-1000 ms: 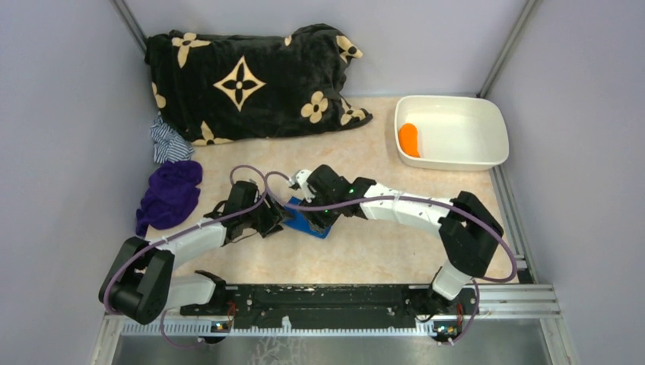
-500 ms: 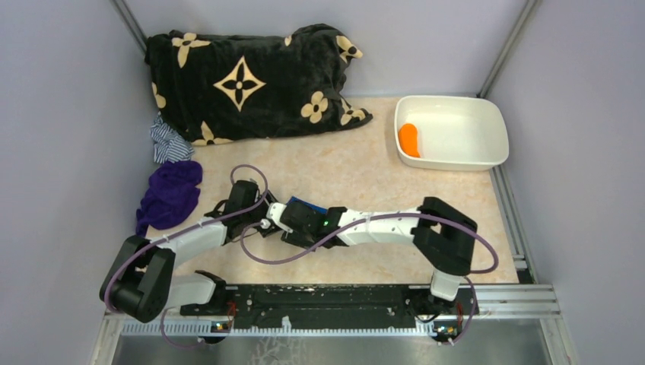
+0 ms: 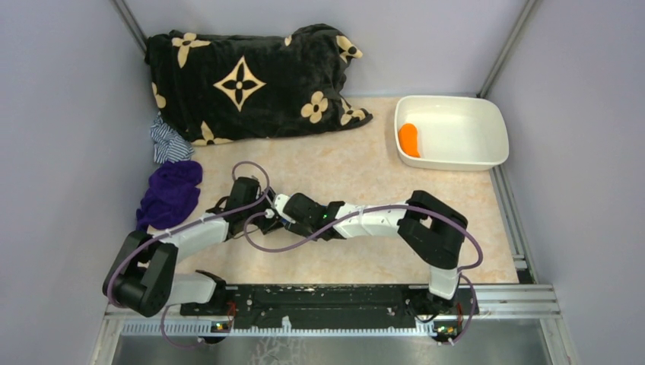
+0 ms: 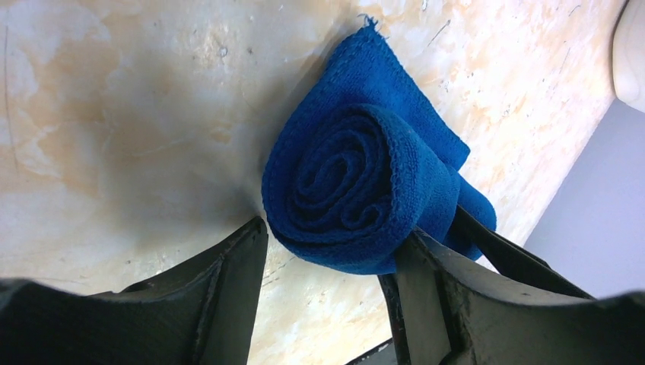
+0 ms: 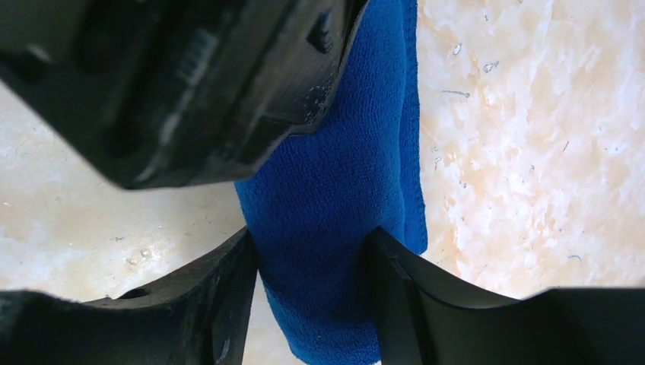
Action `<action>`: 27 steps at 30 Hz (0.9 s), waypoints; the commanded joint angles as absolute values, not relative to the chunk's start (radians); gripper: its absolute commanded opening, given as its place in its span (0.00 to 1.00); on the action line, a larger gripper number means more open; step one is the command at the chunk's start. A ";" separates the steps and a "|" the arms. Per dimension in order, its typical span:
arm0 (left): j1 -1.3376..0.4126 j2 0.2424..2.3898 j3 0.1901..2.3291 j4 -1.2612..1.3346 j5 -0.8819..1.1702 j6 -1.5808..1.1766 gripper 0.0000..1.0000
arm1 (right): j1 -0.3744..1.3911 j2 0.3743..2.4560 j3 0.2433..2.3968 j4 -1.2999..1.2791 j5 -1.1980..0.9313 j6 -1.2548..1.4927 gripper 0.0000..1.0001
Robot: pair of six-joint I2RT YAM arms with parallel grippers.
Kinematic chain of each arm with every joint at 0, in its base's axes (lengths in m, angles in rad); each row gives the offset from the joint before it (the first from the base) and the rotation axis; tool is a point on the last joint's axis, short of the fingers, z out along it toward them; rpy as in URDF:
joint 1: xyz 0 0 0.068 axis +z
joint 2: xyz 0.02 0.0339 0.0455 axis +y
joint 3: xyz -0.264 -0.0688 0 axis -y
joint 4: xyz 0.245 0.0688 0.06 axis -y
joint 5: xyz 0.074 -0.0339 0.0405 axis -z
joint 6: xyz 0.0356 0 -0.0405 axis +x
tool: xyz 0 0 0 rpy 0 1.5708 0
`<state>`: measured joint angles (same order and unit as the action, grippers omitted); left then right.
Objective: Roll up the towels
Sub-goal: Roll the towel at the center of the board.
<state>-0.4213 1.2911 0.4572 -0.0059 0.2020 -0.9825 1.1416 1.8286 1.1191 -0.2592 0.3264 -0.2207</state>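
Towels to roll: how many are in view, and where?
2. The blue towel, rolled, sits mid-table between the left fingers and the right fingers; the orange towel lies in the white tub.

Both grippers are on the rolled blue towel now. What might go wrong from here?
1. The blue terry towel has its outer flap lying loose on the beige marbled tabletop; uneven release by the left gripper or right gripper may let the spiral spring open.
2. Both grippers crowd one roll, the left's body close beside the right fingers; a move could knock them or tug the roll apart.
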 commanded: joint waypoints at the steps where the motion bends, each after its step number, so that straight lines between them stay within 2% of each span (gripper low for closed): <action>1: -0.405 1.324 0.469 -0.097 0.159 -0.912 0.68 | 1.091 1.898 1.096 -0.334 0.233 -0.197 0.51; 4: -0.395 1.331 0.490 -0.099 0.167 -0.890 0.68 | 1.088 1.910 1.101 -0.359 0.214 -0.190 0.48; 7: -0.386 1.328 0.506 -0.105 0.182 -0.885 0.70 | 1.071 1.921 1.106 -0.382 0.168 -0.164 0.41; 14: -0.386 1.197 0.453 -0.049 0.205 -0.960 0.72 | 0.980 1.902 1.129 -0.420 -0.157 -0.061 0.22; 19: -0.385 1.143 0.399 0.035 0.212 -1.031 0.72 | 0.934 1.924 1.169 -0.452 -0.296 0.021 0.20; 27: -0.386 1.236 0.404 0.207 0.244 -1.072 0.71 | 0.892 1.957 1.179 -0.414 -0.474 0.179 0.20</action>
<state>-0.3901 1.1973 0.3992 0.0708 0.2211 -1.0409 0.8909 1.8675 1.2129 -0.3237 -0.2676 0.0494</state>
